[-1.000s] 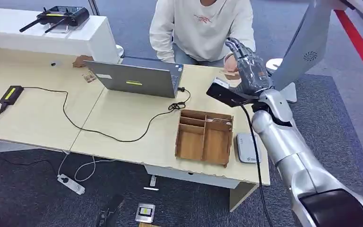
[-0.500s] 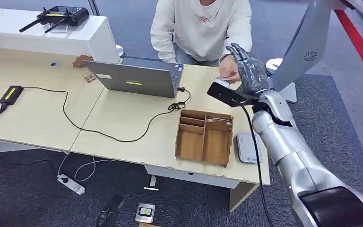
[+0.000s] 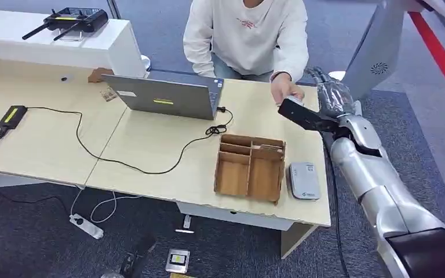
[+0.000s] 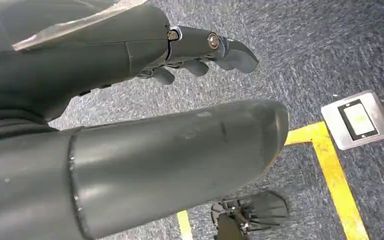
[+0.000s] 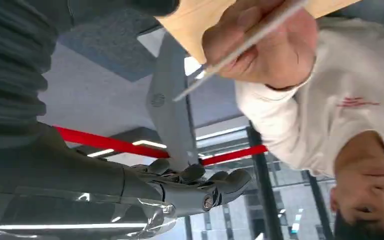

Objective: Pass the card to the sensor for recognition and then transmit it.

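White card (image 5: 245,37) now sits pinched in the person's hand (image 3: 282,91) at the far right of the surface (image 3: 150,150), while the right hand (image 3: 331,97), open and holding nothing, has swung away rightward, so handover is yet to happen.

On the table (image 3: 150,150), the laptop (image 3: 165,95) sits upper centre; the tray (image 3: 250,168) lies lower right, the sensor (image 3: 304,180) just right of it.

A grey laptop (image 3: 165,95) stands open at the desk's (image 3: 52,145) far edge. A wooden divided tray (image 3: 250,168) sits near its front right corner. A black cable (image 3: 127,162) trails across the middle.
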Action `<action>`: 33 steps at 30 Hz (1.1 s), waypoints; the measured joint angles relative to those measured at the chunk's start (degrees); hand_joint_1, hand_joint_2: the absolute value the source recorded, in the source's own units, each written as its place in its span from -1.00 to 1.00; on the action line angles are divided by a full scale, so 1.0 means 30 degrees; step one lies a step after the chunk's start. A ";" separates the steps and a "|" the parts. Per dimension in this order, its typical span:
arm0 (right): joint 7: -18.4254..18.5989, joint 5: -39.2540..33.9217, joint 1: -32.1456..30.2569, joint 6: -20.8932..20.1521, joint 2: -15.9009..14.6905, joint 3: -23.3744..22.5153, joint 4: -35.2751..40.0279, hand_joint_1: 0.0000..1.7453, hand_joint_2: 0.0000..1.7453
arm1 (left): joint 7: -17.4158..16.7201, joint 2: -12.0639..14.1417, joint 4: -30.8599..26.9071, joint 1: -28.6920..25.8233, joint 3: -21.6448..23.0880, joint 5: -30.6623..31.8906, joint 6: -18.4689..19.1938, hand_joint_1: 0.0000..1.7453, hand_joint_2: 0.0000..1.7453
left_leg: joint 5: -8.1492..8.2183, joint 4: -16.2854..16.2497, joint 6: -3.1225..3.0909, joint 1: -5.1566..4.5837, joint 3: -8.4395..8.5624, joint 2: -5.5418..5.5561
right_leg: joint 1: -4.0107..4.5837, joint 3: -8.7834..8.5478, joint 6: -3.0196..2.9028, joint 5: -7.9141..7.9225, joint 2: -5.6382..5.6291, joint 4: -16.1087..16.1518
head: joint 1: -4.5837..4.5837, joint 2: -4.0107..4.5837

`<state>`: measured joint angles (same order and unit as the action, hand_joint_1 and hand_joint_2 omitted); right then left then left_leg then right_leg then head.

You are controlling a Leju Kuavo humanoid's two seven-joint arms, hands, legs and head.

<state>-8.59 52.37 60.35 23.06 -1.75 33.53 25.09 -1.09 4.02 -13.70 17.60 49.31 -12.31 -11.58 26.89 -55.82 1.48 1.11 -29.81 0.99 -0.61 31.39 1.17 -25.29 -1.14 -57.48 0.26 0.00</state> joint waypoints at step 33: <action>-0.0918 -0.0401 -0.0100 0.1006 -0.1180 -0.0080 -0.0714 -1.00 1.00 | 0.0211 -0.0328 -0.0095 0.0228 0.0547 0.0911 -0.0583 -1.00 -1.00 | -0.0002 -0.0001 0.0000 0.0010 0.0001 0.0017 | 0.0007 0.0003 -0.0003 0.0000 0.0006 -0.0003 | 0.0000 0.0000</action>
<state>-11.34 51.17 60.05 26.08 -5.29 33.29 22.95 -0.46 3.04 -13.99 18.28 50.95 -9.57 -13.33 26.89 -55.82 1.48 1.14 -29.81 1.04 -0.59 31.39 1.16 -25.29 -1.12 -57.49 0.26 0.00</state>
